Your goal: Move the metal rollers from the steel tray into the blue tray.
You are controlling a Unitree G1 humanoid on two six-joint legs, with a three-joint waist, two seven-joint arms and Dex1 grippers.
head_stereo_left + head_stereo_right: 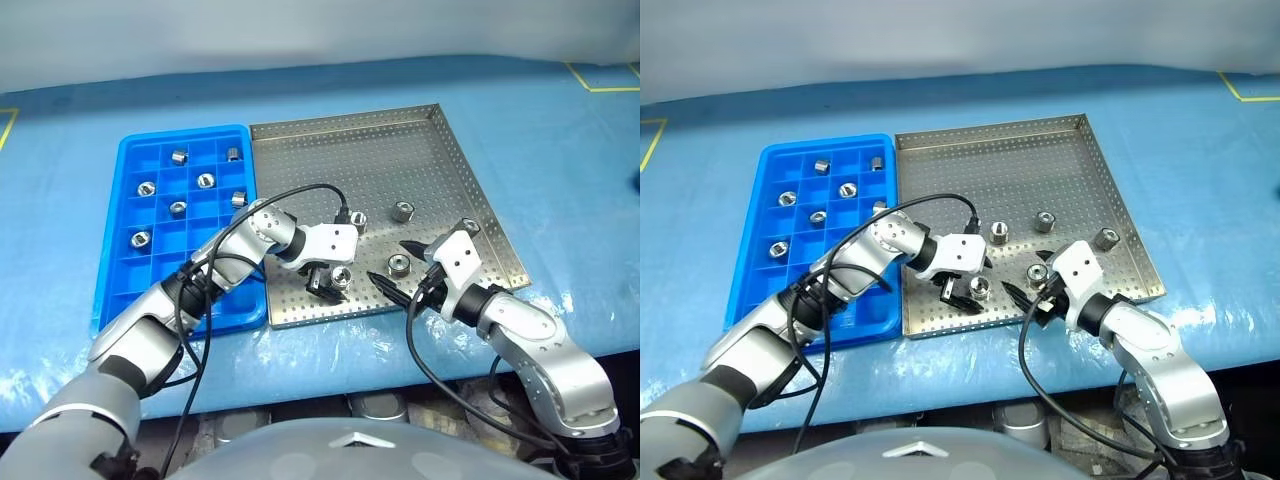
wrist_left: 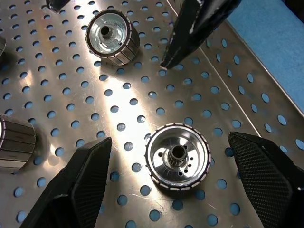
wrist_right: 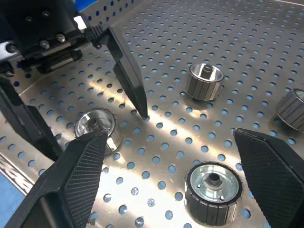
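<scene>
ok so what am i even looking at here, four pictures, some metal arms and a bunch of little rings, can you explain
It is a two-armed robot at a table. The two wide pictures come from cameras in its head, looking down over its arms. The two close-ups come from a camera on each wrist, looking out between that arm's black fingers.

On the blue cloth lie a blue tray with small compartments and a perforated steel tray. Some metal rollers already sit in the blue tray; several remain on the steel one.

The left claw is open, its fingers on either side of one roller without gripping it. The right claw is open over another roller. Neither holds anything.
</scene>
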